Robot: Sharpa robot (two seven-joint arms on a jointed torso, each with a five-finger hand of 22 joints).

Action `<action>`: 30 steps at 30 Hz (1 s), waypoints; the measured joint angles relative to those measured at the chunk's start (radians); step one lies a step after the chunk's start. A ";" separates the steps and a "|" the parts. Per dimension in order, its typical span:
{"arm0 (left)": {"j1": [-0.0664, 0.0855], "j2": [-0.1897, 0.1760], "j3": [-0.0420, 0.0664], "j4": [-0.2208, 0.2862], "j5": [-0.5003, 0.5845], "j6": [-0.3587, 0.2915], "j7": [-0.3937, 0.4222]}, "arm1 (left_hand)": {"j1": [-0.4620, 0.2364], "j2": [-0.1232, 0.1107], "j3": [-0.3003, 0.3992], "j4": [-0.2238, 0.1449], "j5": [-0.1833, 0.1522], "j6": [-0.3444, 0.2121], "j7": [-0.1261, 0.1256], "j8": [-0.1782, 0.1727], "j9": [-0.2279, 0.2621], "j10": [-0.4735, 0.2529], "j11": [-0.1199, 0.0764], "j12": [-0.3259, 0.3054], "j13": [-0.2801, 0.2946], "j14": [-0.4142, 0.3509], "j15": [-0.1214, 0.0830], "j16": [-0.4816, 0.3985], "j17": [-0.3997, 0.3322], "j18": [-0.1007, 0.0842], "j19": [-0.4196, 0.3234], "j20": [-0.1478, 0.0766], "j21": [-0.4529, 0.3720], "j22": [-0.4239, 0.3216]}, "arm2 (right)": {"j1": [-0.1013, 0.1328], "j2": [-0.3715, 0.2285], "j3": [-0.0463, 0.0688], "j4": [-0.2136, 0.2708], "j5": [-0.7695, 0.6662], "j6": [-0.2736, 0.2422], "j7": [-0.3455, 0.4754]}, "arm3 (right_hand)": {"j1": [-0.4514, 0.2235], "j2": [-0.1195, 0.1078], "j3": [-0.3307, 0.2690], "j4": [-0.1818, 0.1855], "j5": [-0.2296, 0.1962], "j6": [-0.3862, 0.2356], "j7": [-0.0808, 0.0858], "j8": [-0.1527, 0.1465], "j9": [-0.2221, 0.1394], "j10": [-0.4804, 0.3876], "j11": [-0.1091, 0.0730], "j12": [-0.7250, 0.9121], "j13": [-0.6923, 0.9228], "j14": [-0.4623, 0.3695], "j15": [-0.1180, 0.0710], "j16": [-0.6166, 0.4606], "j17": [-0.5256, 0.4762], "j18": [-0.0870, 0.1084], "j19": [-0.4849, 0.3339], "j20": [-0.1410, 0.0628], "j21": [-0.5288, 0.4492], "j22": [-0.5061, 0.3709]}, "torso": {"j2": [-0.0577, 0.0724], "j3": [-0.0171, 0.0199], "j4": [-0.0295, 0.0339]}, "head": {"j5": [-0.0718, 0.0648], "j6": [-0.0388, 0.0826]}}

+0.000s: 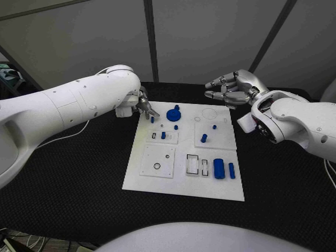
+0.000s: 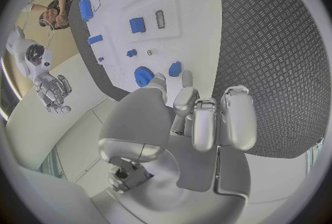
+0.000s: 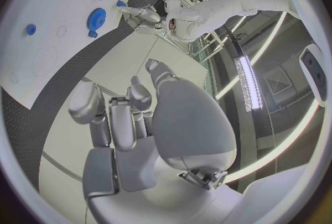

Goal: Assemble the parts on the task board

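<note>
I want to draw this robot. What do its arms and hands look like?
Both arms are smooth, rounded white shells. The left hand and right hand are silver metal with jointed fingers and darker gaps. A thin white cable trails by the left arm.

walls: pale grey panels [image 1: 206, 31] with dark seams standing behind the far edge | table [image 1: 289, 194]: black textured top | light: long ceiling strip [image 3: 248, 83] glowing

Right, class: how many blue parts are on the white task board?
9: a blue toothed gear near the far edge; six small blue parts on the board; a fat blue cylinder and a thin one at the near right. Fingers of the left hand may hide more.
</note>
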 measured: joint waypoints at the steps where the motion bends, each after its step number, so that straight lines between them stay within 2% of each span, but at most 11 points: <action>1: 0.000 0.000 0.000 0.000 0.000 0.001 0.000 | 0.000 0.000 0.000 0.000 0.000 0.000 0.000 0.000 0.001 0.000 0.000 0.000 0.000 0.000 0.000 0.000 0.000 0.000 0.000 0.000 0.000 0.000 | 0.000 0.000 0.000 0.000 0.000 0.000 0.000 | 0.000 0.000 0.000 0.000 0.000 0.000 0.000 0.000 0.000 0.000 0.000 0.000 0.000 0.000 0.000 0.000 0.000 0.000 0.000 0.000 0.000 0.000 | 0.000 0.0000 -0.0001 | 0.000 0.000; 8: -0.004 0.003 -0.001 -0.002 -0.002 0.006 0.005 | 0.020 0.014 0.002 -0.007 0.000 0.004 -0.004 0.000 0.002 0.000 0.000 0.000 0.001 0.000 0.000 0.000 0.000 0.000 0.000 0.000 0.000 0.000 | 0.000 0.001 0.000 0.000 0.000 0.001 0.000 | 0.000 0.000 0.000 0.000 0.000 0.000 0.000 0.000 0.000 0.000 0.000 0.000 0.000 0.000 0.000 0.000 0.000 0.000 0.000 0.000 0.000 0.000 | 0.000 0.0001 -0.0002 | 0.000 0.000; 15: -0.005 0.003 -0.001 -0.003 -0.002 0.006 0.012 | 0.057 0.045 0.017 -0.026 0.000 0.004 -0.004 0.004 0.003 -0.004 -0.004 0.000 0.001 0.000 0.000 0.000 0.000 0.000 0.001 -0.001 0.000 0.000 | 0.000 0.002 0.000 -0.001 0.000 0.001 0.000 | 0.000 0.000 0.000 0.000 0.000 0.000 0.000 0.000 0.000 0.000 0.000 0.000 0.000 0.000 0.000 0.000 0.000 0.000 0.000 0.000 0.000 0.000 | 0.000 0.0000 -0.0003 | -0.001 -0.001; 21: -0.005 0.003 -0.001 -0.003 -0.001 0.006 0.020 | 0.109 0.076 0.047 -0.058 0.001 0.000 -0.007 0.004 0.003 -0.007 -0.007 0.000 0.000 0.000 -0.007 0.000 0.000 0.000 0.004 -0.004 0.000 0.000 | 0.000 0.002 0.000 -0.001 0.000 0.001 0.000 | 0.000 0.000 0.000 0.000 0.000 0.000 0.000 0.000 0.000 0.000 0.000 0.000 0.000 0.000 0.000 0.000 0.000 0.000 0.000 0.000 0.000 0.000 | 0.000 0.0000 -0.0002 | -0.002 -0.002; 25: -0.005 0.002 -0.001 -0.002 0.005 0.005 0.028 | 0.159 0.098 0.085 -0.096 0.004 -0.004 -0.011 0.003 0.001 -0.008 -0.008 -0.006 -0.003 0.000 -0.007 0.000 0.000 0.000 0.004 -0.004 0.000 0.000 | 0.000 0.003 0.000 -0.002 0.000 0.002 0.000 | 0.000 0.000 0.000 0.000 0.000 0.000 0.000 0.000 0.000 0.000 0.000 0.000 0.000 0.000 0.000 0.000 0.000 0.000 0.000 0.000 0.000 0.000 | 0.000 0.0000 -0.0002 | -0.002 -0.003; 28: -0.005 -0.001 -0.001 0.000 0.011 0.005 0.033 | 0.182 0.107 0.119 -0.117 0.003 -0.009 -0.012 -0.005 0.000 -0.011 -0.011 -0.007 -0.003 0.000 -0.008 0.000 0.000 0.000 0.006 -0.006 0.004 0.000 | 0.000 0.003 0.000 -0.002 0.000 0.002 0.000 | 0.000 0.000 0.000 0.000 0.000 0.000 0.000 0.000 0.000 0.000 0.000 0.000 0.000 0.000 0.000 0.000 0.000 0.000 0.000 0.000 0.000 0.000 | 0.000 -0.0001 0.0000 | -0.002 -0.003; 30: -0.005 -0.005 -0.001 0.004 0.018 0.004 0.037 | 0.194 0.108 0.163 -0.133 -0.008 -0.013 -0.009 -0.006 0.000 -0.012 -0.009 -0.013 -0.007 0.003 -0.010 0.000 0.000 0.000 0.007 -0.007 0.004 0.000 | 0.000 0.003 0.000 -0.003 0.000 0.002 0.000 | 0.000 0.000 0.000 0.000 0.000 0.000 0.000 0.000 0.000 0.000 0.000 0.000 0.000 0.000 0.000 0.000 0.000 0.000 0.000 0.000 0.000 0.000 | 0.000 -0.0001 0.0002 | -0.002 -0.003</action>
